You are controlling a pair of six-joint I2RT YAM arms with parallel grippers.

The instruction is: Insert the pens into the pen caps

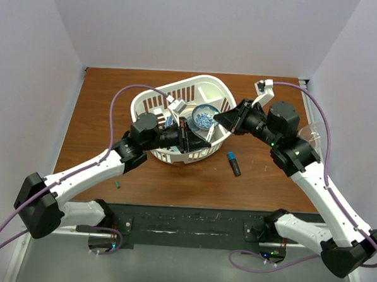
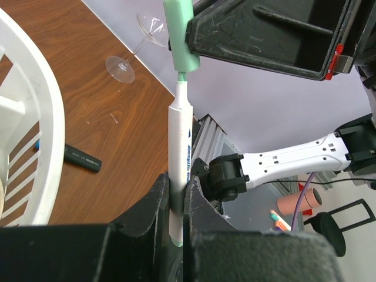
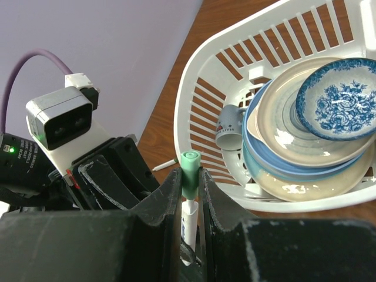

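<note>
Pen (image 3: 188, 220), cap (image 3: 189, 167) nearest; basket (image 3: 190, 94) with plates (image 3: 282, 126), bowl (image 3: 336, 107)

Two green caps (image 3: 189, 163) (image 1: 118, 184), one black marker (image 1: 234, 163), one basket (image 2: 54, 120), one wine glass (image 2: 121, 69)

White arm links (image 1: 89, 169), black joints (image 1: 39, 206), purple cables (image 1: 112, 118), scuffed black fingers (image 3: 157, 202)

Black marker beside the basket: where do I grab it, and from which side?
Grip the black marker mid-barrel, from straight above, jaws across its width. It lies flat on the table, clear of the basket, with bare wood on both long sides.
</note>
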